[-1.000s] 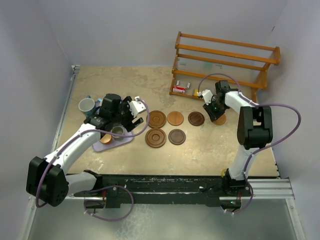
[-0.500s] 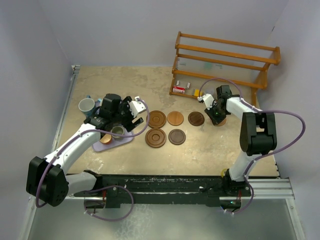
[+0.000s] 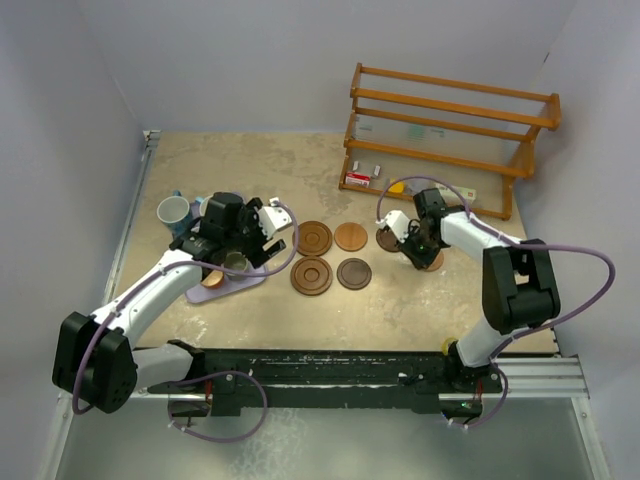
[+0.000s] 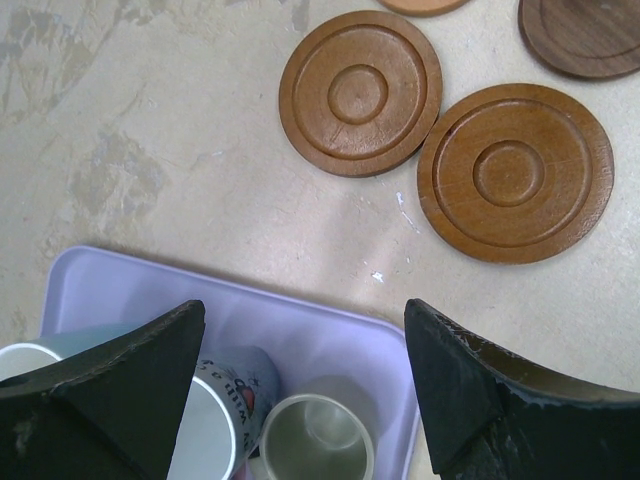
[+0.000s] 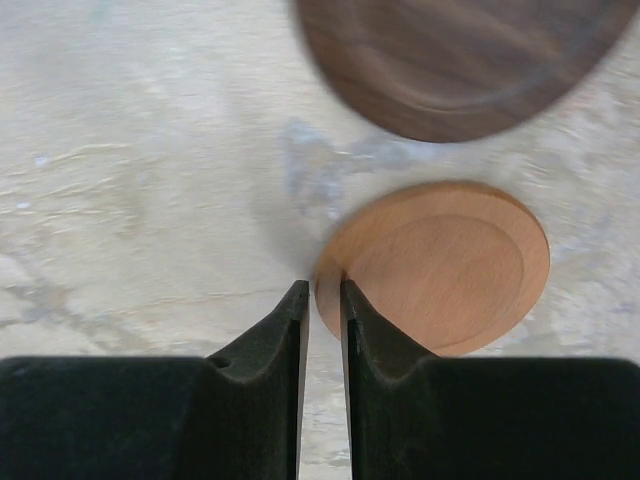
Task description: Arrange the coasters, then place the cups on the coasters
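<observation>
My right gripper (image 5: 323, 295) is shut on the rim of a light-brown coaster (image 5: 440, 265), just beside a dark coaster (image 5: 460, 60). From above, this gripper (image 3: 415, 250) holds that coaster (image 3: 434, 263) near the right end of the laid-out coasters: two grooved ones (image 3: 314, 238) (image 3: 311, 276), a pale one (image 3: 351, 236) and two dark ones (image 3: 353, 273). My left gripper (image 4: 305, 320) hangs open over the lavender tray (image 4: 330, 340), above a grey-green cup (image 4: 318, 440) and a printed pale cup (image 4: 215, 420). Nothing is between its fingers.
A light-blue cup (image 3: 173, 211) stands on the tray's far left corner, and a copper-orange cup (image 3: 211, 279) sits at the tray's near end. The wooden rack (image 3: 450, 130) with small items stands at the back right. Grey walls close in the left and back.
My right gripper has carried the light-brown coaster left and nearer, from the right of the row to beside a dark coaster, jaws tightening slightly. The left arm has barely shifted.
</observation>
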You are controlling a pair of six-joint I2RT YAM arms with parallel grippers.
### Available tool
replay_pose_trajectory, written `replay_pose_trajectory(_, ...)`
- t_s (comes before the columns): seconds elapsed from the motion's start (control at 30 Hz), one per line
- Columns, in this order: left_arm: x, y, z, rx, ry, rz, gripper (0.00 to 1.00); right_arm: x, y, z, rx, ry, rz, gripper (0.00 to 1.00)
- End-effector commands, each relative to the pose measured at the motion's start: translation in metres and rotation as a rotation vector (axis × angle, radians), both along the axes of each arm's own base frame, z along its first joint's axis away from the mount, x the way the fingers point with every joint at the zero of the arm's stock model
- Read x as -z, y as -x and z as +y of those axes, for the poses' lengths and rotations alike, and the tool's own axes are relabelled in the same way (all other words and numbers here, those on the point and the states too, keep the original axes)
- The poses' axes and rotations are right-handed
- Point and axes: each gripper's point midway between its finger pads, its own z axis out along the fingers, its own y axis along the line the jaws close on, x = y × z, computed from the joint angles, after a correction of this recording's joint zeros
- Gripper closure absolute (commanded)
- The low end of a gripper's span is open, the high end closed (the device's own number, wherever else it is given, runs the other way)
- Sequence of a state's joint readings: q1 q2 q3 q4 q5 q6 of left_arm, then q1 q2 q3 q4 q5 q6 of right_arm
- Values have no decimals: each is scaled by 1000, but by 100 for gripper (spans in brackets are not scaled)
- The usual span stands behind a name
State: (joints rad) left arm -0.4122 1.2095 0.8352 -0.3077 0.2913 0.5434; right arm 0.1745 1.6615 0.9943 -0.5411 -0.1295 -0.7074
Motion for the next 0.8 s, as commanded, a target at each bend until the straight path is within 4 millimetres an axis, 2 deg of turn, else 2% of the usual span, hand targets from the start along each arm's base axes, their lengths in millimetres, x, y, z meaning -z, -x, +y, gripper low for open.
replay_pose_trajectory(0.0, -6, -10, 6, -24, 6, -57, 22, 9, 57, 25, -101, -56, 159, 80)
replay_pose_trajectory(0.3, -1, -17, 15, -65, 12, -49, 22, 9, 86, 57, -225, -94, 200, 78)
replay_pose_trajectory(0.47, -2, -18, 19, -76, 19, -50, 22, -10, 91, 70, -227, -166, 175, 73)
replay_pose_trajectory(0.63, -4, -17, 19, -74, 28, -52, 22, -31, 75, 64, -194, -174, 65, 59)
replay_pose_trajectory(0.77, -7, -17, 20, -76, 31, -56, 22, -36, 69, 39, -159, -145, 37, 50)
